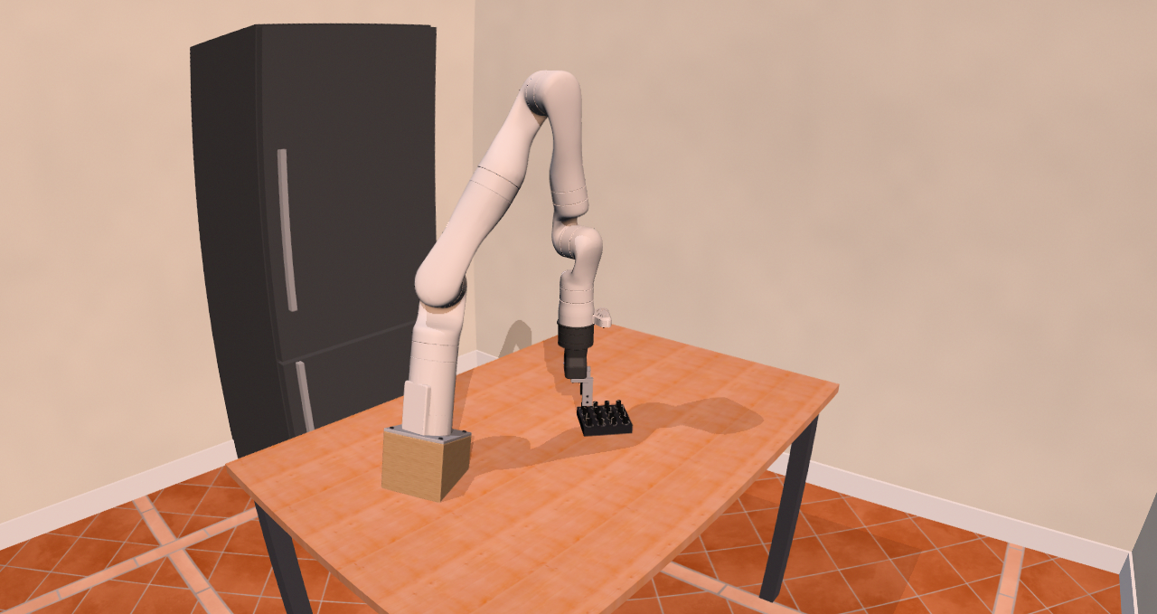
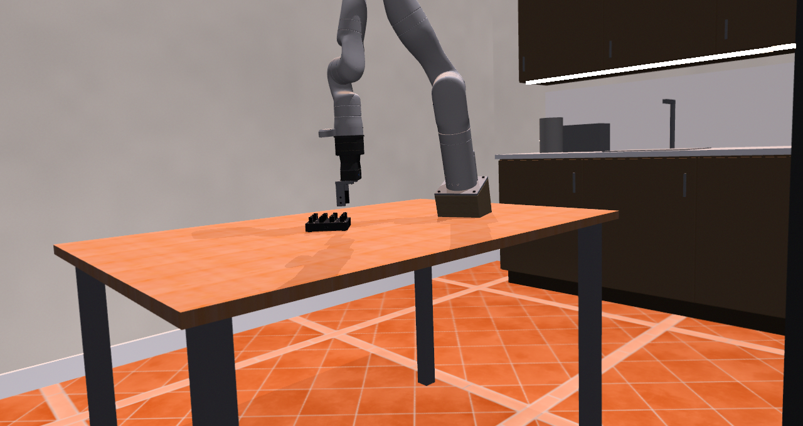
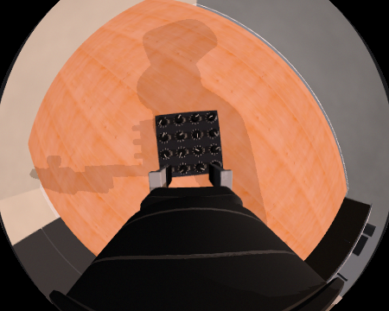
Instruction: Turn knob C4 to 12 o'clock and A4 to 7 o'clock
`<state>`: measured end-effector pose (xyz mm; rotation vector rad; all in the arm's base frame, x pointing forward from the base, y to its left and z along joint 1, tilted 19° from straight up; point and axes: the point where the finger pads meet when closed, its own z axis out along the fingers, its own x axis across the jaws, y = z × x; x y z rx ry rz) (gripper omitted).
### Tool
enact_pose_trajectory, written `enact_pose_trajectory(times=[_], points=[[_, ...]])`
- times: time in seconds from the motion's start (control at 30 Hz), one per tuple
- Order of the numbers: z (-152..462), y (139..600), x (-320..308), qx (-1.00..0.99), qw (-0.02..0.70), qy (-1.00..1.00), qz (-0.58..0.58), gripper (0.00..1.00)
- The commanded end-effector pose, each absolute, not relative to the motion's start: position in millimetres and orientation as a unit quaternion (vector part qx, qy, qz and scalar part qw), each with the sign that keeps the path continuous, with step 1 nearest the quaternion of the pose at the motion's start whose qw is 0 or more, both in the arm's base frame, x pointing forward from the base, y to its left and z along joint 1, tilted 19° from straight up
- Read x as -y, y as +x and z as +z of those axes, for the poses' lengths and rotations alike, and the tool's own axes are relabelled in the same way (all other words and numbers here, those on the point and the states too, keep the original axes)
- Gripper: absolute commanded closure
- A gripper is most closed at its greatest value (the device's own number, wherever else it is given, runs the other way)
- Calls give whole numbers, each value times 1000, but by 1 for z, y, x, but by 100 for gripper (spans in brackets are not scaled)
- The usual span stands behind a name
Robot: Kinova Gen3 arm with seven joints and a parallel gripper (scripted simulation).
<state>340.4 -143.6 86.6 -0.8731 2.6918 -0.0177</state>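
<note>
The knob box [image 1: 606,418] is a small black box with a four-by-four grid of black knobs, standing on the wooden table near its middle. It also shows in the exterior view [image 2: 328,221] and in the wrist view [image 3: 190,142]. My gripper [image 1: 586,392] hangs straight down, open and empty, a short way above the box's edge nearest the arm base. In the exterior view the gripper [image 2: 342,194] is clear of the knob tops. In the wrist view the gripper's [image 3: 191,178] two fingers frame the nearest knob row. The knob lines and names are too small to read.
The arm's wooden base block [image 1: 425,463] stands on the table toward the near left. A dark fridge [image 1: 315,221] stands behind the table. Kitchen cabinets [image 2: 645,226] lie beyond the table's far end.
</note>
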Motion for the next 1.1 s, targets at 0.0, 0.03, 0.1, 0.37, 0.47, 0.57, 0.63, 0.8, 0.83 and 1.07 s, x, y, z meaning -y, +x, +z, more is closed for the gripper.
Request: enact_pose_trajectory(times=[0.0,0.03,0.1,0.37,0.47,0.57,0.63,0.8,0.83,1.07], points=[[87,340,145,-940,155,-304,-7,0],[87,340,144,-939,156,-308,-7,0],[87,340,144,-939,156,-308,-7,0],[87,339,144,-936,158,-315,-9,0],[87,339,144,-934,159,-319,-9,0],[87,339,144,-934,159,-319,-9,0],[87,339,143,-933,160,-322,-10,0],[87,338,143,-932,161,-325,-10,0],[87,338,143,-932,161,-325,-10,0],[88,338,143,-930,162,-330,-11,0]])
